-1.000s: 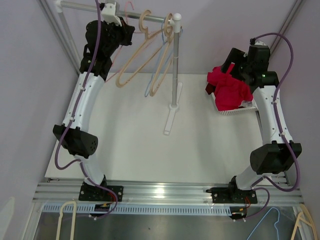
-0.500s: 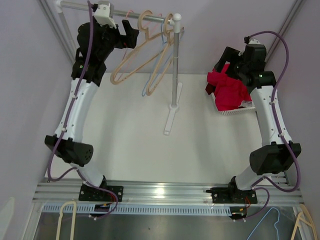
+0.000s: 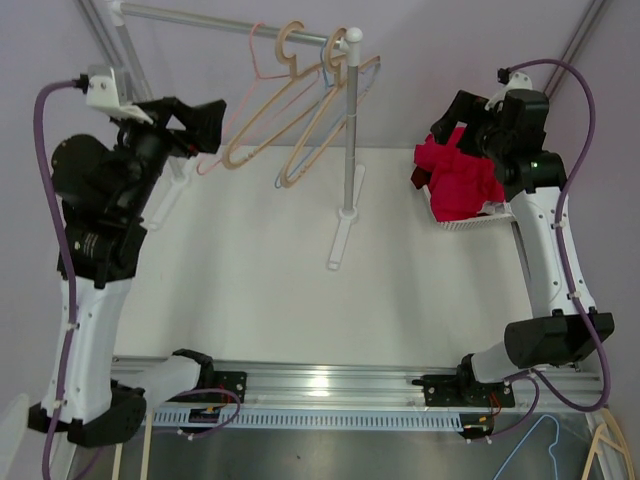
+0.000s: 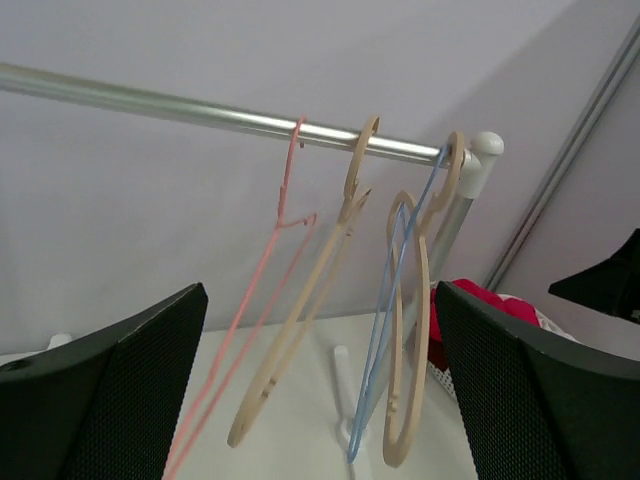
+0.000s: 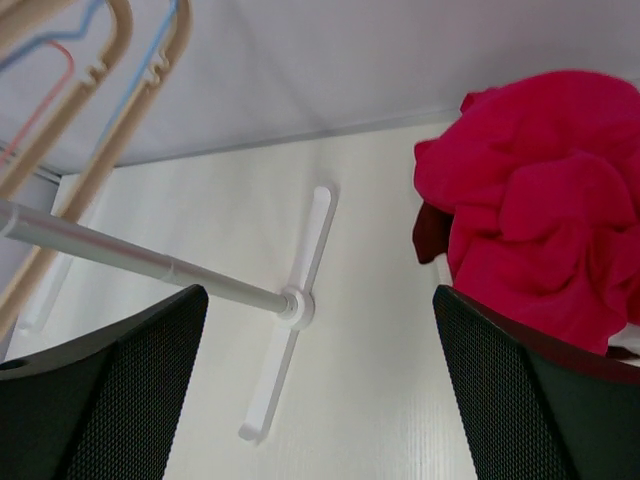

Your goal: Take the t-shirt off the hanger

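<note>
The red t-shirt (image 3: pixel 458 180) lies crumpled in a white basket (image 3: pixel 470 223) at the back right, on no hanger; it also shows in the right wrist view (image 5: pixel 540 200). Bare hangers hang on the rail (image 3: pixel 200 17): a pink wire one (image 4: pixel 285 215), two tan wooden ones (image 4: pixel 300 330), and a blue wire one (image 4: pixel 385 340). My left gripper (image 3: pixel 208 128) is open, left of the hangers and apart from them, with nothing between its fingers (image 4: pixel 100 390). My right gripper (image 3: pixel 455 118) hovers open well above the t-shirt, empty.
The rack's upright post (image 3: pixel 350 130) stands on a white cross foot (image 3: pixel 340 235) mid-table. Spare hangers lie below the table's near edge: a blue one (image 3: pixel 535 445) and a tan one (image 3: pixel 610 440). Walls close in left and right.
My left gripper opened and let go at the rail, then the arm swung back left and nearer. The hangers shifted on the rail. The right gripper rose a little.
</note>
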